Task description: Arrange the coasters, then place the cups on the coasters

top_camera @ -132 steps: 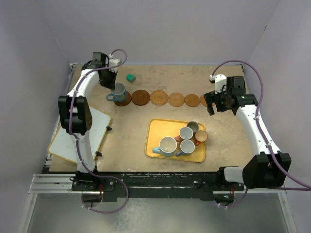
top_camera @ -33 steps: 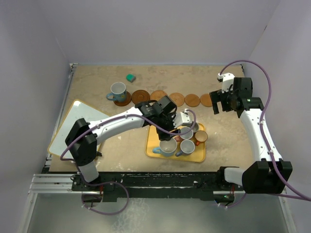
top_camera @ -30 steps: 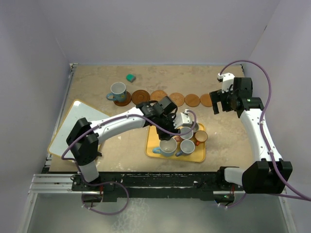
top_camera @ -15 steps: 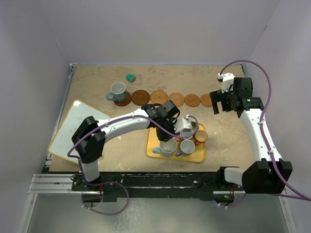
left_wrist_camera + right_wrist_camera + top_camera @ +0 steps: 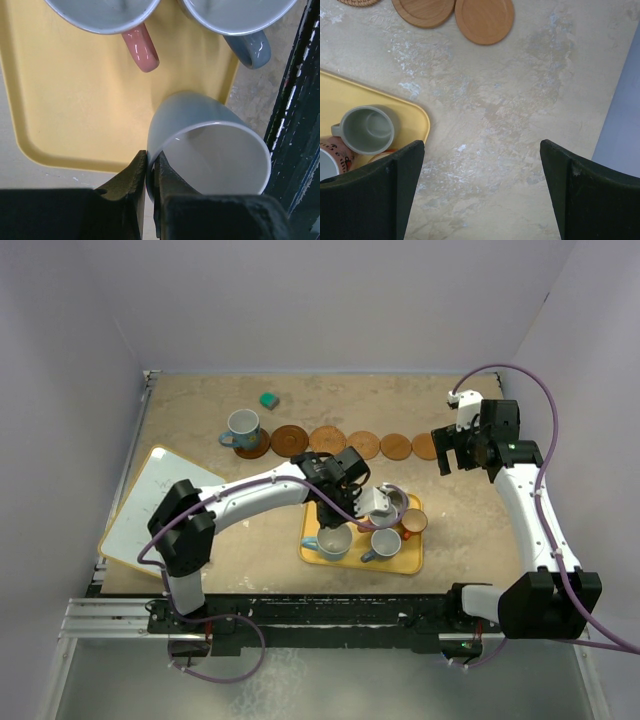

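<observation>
My left gripper (image 5: 150,162) is shut on the rim of a large blue cup (image 5: 210,145) with a white inside, one finger inside the wall and one outside. In the top view this cup (image 5: 333,542) sits at the front left of the yellow tray (image 5: 410,562). Several brown coasters (image 5: 326,438) lie in a row behind the tray. The leftmost coaster (image 5: 256,449) carries a second blue cup (image 5: 243,425). A pale cup (image 5: 385,543), an orange-brown cup (image 5: 413,521) and a grey cup (image 5: 368,129) stand on the tray. My right gripper (image 5: 480,190) hangs open over bare table.
A small teal block (image 5: 268,399) lies at the back left. A white board (image 5: 150,505) rests at the left edge. In the left wrist view a cup with a pink handle (image 5: 142,47) and one with a blue handle (image 5: 247,47) stand just beyond the held cup.
My left gripper came down over the tray and shut on the large blue cup's rim; the cup shifted slightly left. The right arm has not moved.
</observation>
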You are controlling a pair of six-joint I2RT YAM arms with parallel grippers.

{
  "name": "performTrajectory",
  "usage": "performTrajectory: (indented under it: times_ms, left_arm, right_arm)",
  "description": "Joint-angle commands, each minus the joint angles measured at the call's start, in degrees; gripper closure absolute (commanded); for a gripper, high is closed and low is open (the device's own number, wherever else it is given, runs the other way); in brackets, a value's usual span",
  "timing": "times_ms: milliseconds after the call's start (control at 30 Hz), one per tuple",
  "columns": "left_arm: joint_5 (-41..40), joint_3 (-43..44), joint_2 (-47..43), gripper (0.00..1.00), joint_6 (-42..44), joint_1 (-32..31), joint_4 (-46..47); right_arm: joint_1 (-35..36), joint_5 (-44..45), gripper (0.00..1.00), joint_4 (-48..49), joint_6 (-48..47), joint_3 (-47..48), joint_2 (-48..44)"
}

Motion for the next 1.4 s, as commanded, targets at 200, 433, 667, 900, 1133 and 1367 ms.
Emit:
performTrajectory:
  times_ms: [200, 433, 667, 900, 1133, 1367]
  left_arm:
    - [0.5, 6.5, -8.4, 0.97, 8.6, 4.9, -3.7]
    - [1.2, 11.3, -9.4, 0.97, 12.5, 11.5, -5.5]
    - [1.2, 14.2, -9.4, 0.97, 13.6, 16.6, -4.8]
    - [1.3, 16.5, -7.2, 0.97, 11.5, 23.1, -2.3]
    - [2.0, 17.9, -3.3, 0.97, 9.2, 29.8, 0.0]
    - [4.8, 21.2, 1.9, 0.97, 6.9, 35.6, 1.9]
  right_arm:
    - [-0.2, -0.9, 0.0, 0.7, -0.2, 0.1, -0.4]
    - [-0.2, -0.9, 0.0, 0.7, -0.2, 0.1, -0.4]
    - [-0.2, -0.9, 0.0, 0.7, -0.3, 0.1, -0.4]
    - [-0.2, -0.9, 0.0, 0.7, -0.3, 0.1, -0.4]
    - [-0.2, -0.9, 0.0, 0.6, -0.4, 0.1, -0.4]
    - [-0.2, -0.9, 0.0, 0.5, -0.4, 0.1, -0.3]
